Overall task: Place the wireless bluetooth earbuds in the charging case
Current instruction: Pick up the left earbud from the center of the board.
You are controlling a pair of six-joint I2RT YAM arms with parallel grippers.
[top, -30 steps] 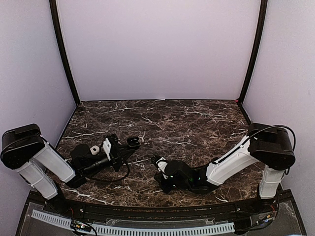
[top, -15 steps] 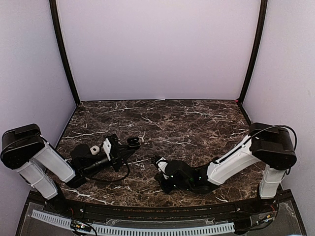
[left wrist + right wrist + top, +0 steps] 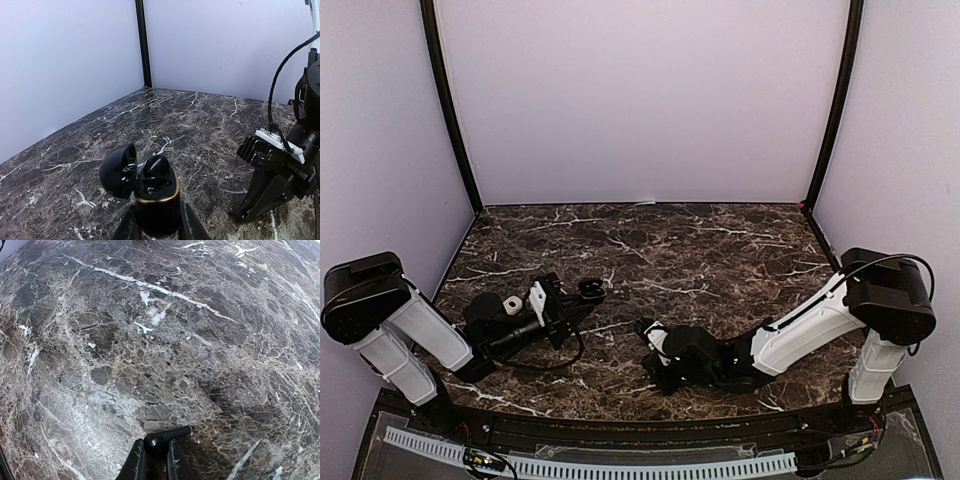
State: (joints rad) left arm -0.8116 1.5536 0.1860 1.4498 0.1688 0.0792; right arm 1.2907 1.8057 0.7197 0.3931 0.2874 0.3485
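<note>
Right gripper (image 3: 156, 446) has edged rightward, pinching one black earbud (image 3: 167, 435); left gripper (image 3: 157, 230) clamps one open black case (image 3: 156, 200) above marble table (image 3: 210, 125).

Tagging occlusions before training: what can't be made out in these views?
1. Left wrist view: the base of the charging case and most of the left hand are cut off by the bottom edge. Black-on-black glare hides what sits in the case's wells.
2. Right wrist view: the black earbud is half covered by the right hand. Whether it touches the table is unclear.
3. Top view: the earbud is too small and dark against the table to find.
</note>
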